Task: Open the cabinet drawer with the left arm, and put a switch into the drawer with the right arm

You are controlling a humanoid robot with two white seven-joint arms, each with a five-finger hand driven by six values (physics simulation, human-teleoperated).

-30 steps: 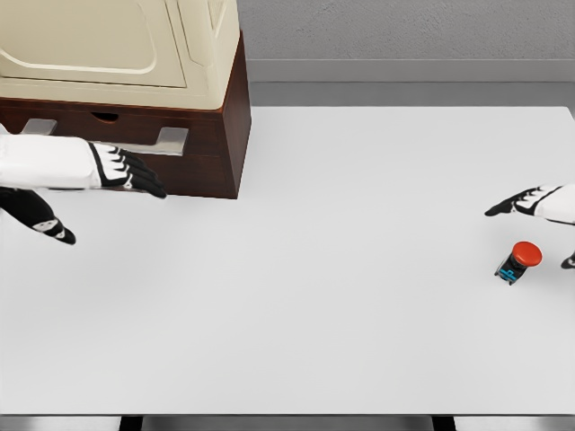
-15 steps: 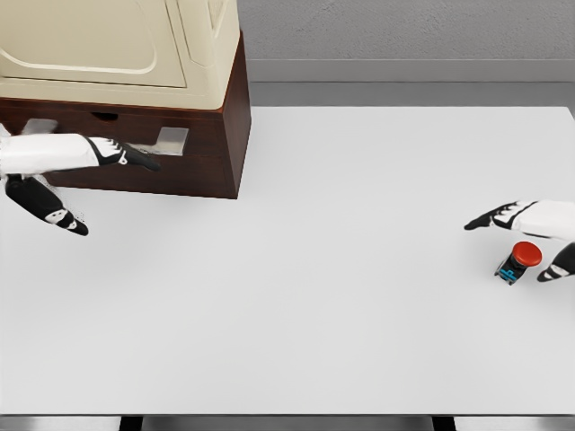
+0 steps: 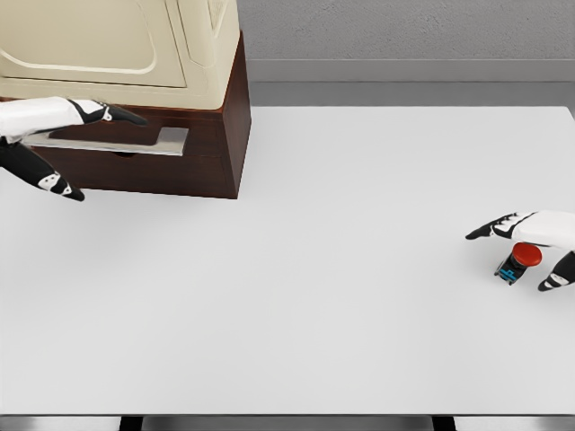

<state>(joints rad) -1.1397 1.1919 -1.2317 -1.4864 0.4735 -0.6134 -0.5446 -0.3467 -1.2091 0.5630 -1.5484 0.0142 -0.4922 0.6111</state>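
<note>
Lying on the table near the right edge: switch, red cap up, well apart from the drawer. Straddling the switch with the right hand, now lower and closer than a second ago; fingers spread past the far side, thumb on the near side, nothing gripped yet. Judging contact between hand and switch: cannot tell, cap partly hidden under the palm.

Rising at the left: left hand, up from the table level to the handle on the drawer front. Reaching over the handle bar with fingers extended and held together, thumb hanging below and apart; not yet closing on the bar. Remaining shut: drawer, flush with the cabinet.

Judging progress: both approaches closing in, neither grasp made; handle grip and pull coming next, ahead of the switch lift.
</note>
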